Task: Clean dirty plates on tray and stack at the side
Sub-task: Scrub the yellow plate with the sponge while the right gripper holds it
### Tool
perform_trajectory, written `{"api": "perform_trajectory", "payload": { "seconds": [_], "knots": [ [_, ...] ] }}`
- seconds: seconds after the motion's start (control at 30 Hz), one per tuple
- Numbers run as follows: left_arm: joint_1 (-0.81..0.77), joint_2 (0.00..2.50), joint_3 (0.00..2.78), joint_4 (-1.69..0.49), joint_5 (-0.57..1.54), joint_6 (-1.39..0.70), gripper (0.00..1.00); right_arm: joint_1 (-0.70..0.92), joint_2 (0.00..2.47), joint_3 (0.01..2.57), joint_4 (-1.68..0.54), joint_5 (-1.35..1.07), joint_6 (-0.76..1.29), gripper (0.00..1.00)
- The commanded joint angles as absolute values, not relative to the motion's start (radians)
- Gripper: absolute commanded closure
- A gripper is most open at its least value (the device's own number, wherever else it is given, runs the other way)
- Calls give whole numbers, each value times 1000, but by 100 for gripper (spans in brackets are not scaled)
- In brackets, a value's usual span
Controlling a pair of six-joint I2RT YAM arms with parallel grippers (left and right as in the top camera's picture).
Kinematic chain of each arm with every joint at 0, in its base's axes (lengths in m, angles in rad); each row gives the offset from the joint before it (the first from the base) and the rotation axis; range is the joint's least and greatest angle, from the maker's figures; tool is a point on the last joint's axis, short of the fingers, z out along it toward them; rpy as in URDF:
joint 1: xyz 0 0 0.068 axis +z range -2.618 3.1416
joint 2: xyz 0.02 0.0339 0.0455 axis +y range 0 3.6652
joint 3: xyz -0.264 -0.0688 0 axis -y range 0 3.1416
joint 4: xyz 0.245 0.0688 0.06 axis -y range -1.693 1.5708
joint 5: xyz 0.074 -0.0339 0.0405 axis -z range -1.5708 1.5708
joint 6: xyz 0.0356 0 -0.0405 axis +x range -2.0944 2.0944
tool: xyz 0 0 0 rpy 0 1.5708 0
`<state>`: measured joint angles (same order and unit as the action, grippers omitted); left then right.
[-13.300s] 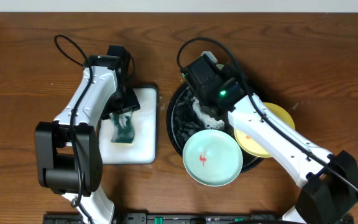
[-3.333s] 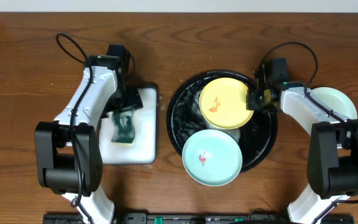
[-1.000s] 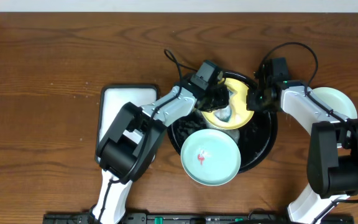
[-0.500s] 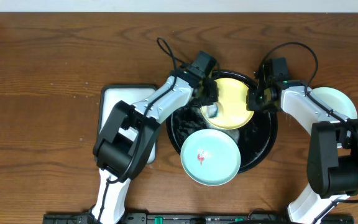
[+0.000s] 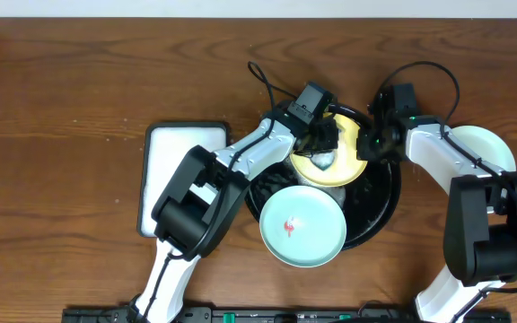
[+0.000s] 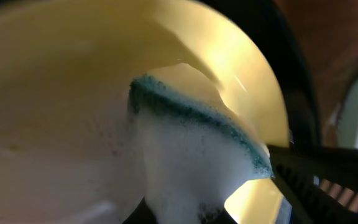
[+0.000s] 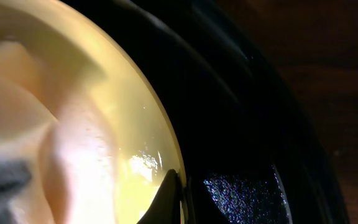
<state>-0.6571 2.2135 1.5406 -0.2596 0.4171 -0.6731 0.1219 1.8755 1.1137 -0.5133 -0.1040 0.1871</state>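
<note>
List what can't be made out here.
- Overhead: centre of yellow plate, covered by left hand and sponge.
- Left wrist: the hand's fingers, behind the soapy sponge and cut by the bottom edge.
- Right wrist: right hand, only a tip at the bottom edge.

Overhead looking down, wrist views close, sharing yellow plate (image 5: 345, 163)

**Overhead finding:** The left gripper (image 5: 323, 151) bears down on the yellow plate (image 5: 348, 167), closed on what appears to be a pale, sudsy sponge (image 5: 321, 162); detail is poor. The right gripper (image 5: 369, 149), just beside the left gripper, pinches that plate's rim. A mint plate (image 5: 302, 226) with a red smear lies near the left gripper on the black tray (image 5: 377, 212). A second mint plate (image 5: 490, 148) rests on the table to the right of the right gripper.
</note>
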Motion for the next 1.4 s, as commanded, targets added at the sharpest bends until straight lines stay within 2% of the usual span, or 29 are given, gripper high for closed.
{"api": "perform_trajectory", "payload": {
  "seconds": [0.0, 0.27, 0.4, 0.57, 0.77, 0.97, 1.17, 1.37],
  "knots": [
    [-700, 2299, 1513, -295, 612, -721, 93, 120, 1921, 1096, -529, -88, 194, 99],
    [-699, 2299, 1513, -397, 659, -735, 93, 120, 1921, 1096, -531, -88, 194, 99],
    [-645, 2298, 1514, -469, 474, -715, 93, 120, 1921, 1096, -531, -91, 194, 99],
    [-527, 2287, 1540, -538, 202, -589, 92, 120, 1921, 1096, -531, -112, 194, 99],
    [-470, 2262, 1596, -479, 99, -435, 93, 120, 1921, 1096, -531, -113, 193, 99],
    [-493, 2262, 1607, -381, 101, -462, 93, 120, 1921, 1096, -532, -113, 177, 99],
    [-583, 2263, 1607, -264, 105, -514, 92, 120, 1921, 1096, -532, -113, 148, 99],
    [-672, 2263, 1607, -183, 104, -647, 93, 125, 1921, 1096, -541, -112, 132, 99]
  ]
}}
